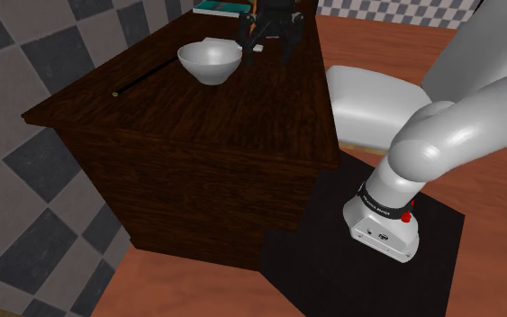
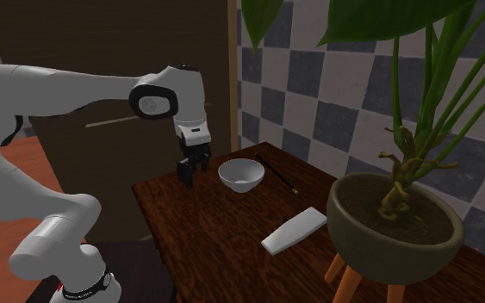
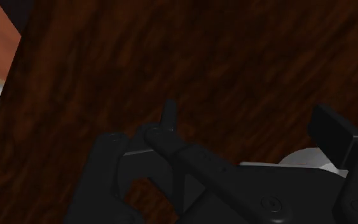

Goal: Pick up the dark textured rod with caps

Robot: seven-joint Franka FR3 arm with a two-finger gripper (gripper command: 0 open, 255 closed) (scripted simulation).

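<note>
Item: rod (image 1: 149, 77) (image 2: 273, 173). Thin, straight and dark along its length, with a small yellowish cap (image 1: 116, 93) visible at one end; the surface texture and the other end are too small to make out.

Pose: lying flat on the dark wood tabletop (image 1: 197, 117), unheld.

Location: close to the tabletop edge that faces the checkered wall, running roughly parallel to that edge. The capped end lies near the corner at the shoulder view's left. The opposite end reaches alongside the white bowl (image 1: 210, 61) (image 2: 240, 175). The rod passes just beside the bowl on its wall side. Contact between them cannot be determined.
</note>
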